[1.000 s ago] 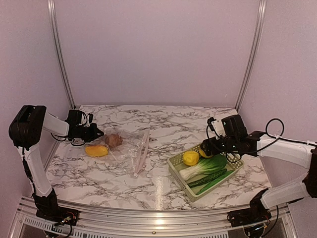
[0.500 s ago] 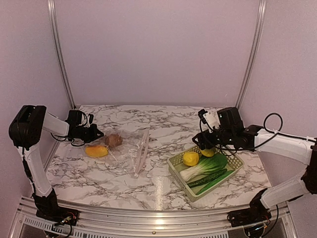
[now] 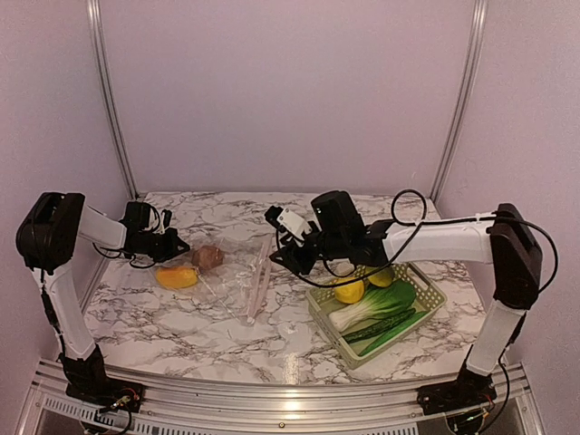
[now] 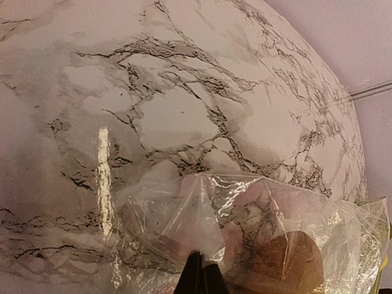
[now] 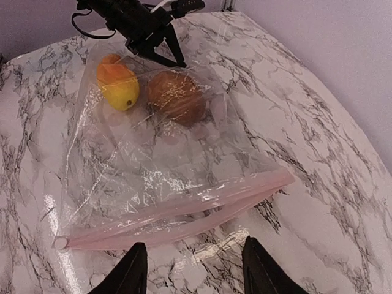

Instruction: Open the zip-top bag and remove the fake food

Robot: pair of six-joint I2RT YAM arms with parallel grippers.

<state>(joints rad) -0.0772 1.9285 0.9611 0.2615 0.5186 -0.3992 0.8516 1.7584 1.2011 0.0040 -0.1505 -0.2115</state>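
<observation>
The large, clear, crinkly zip-top bag lies flat on the white marble-patterned table, left of centre. Inside it are 2 pieces of fake food: a brown plastic potato and an orange-yellow fruit. The left gripper is pinched tight on the bag's plastic beside the potato. The right gripper is well above the table, approaching the whitish zipper strip, its 2 fingers moderately apart and holding nothing. The pale yellow-green lattice basket holds a yellow lemon, a green-white bok choy and a dark green cucumber.
</observation>
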